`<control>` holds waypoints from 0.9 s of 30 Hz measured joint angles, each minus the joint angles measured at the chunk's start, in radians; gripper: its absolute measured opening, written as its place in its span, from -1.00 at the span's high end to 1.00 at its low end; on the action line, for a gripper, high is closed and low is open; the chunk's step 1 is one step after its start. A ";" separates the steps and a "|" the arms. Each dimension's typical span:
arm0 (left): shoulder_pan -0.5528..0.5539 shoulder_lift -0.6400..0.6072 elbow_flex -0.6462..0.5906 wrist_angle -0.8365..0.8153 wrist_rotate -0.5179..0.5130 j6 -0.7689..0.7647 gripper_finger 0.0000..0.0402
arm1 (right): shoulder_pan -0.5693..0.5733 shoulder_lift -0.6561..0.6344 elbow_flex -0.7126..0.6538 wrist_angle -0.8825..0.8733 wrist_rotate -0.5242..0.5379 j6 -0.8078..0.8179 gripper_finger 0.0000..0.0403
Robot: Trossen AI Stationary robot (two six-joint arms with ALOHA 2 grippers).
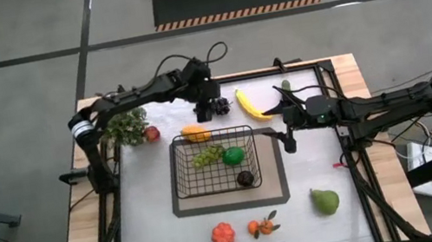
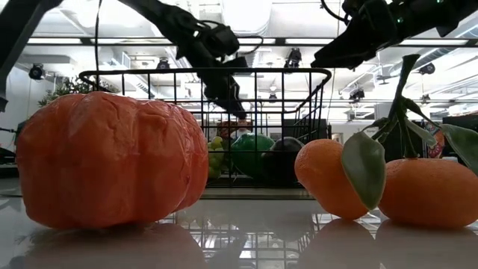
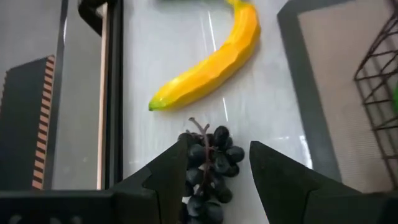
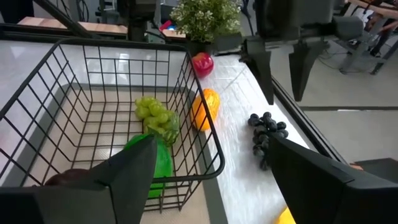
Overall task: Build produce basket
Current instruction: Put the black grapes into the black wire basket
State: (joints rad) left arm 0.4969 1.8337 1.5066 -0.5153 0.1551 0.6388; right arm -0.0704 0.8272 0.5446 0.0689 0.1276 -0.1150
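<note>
The rectangular black wire-mesh basket (image 1: 214, 162) sits mid-frame on the grey mat (image 1: 275, 183), holding green produce. Above it, the left gripper (image 3: 217, 163) hovers over dark grapes (image 3: 210, 168), fingers apart; the right gripper (image 1: 287, 135) hangs released at the basket's right.

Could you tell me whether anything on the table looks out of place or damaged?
Nothing stands out. The basket sits squarely on its mat, holding green grapes; the other fruit lies intact around it. The left claw hovers over the dark grapes.

No legible text, label, brand, number or sign anywhere in view
</note>
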 joint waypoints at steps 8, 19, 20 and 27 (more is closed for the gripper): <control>0.034 0.011 0.011 -0.067 0.000 0.054 0.21 | 0.000 0.000 -0.001 0.000 0.000 0.003 -0.60; 0.057 0.091 0.010 -0.043 0.027 0.055 0.21 | 0.000 0.000 -0.002 0.000 0.000 0.014 -0.61; 0.058 0.096 0.010 -0.043 0.027 0.053 0.21 | 0.000 0.000 -0.002 0.000 0.000 0.014 -0.61; 0.058 0.131 0.010 -0.034 0.026 0.048 0.21 | 0.000 0.001 -0.002 -0.002 0.000 0.013 -0.61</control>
State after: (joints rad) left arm 0.5552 1.9643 1.5162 -0.5493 0.1807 0.6868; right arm -0.0704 0.8280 0.5423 0.0669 0.1280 -0.1017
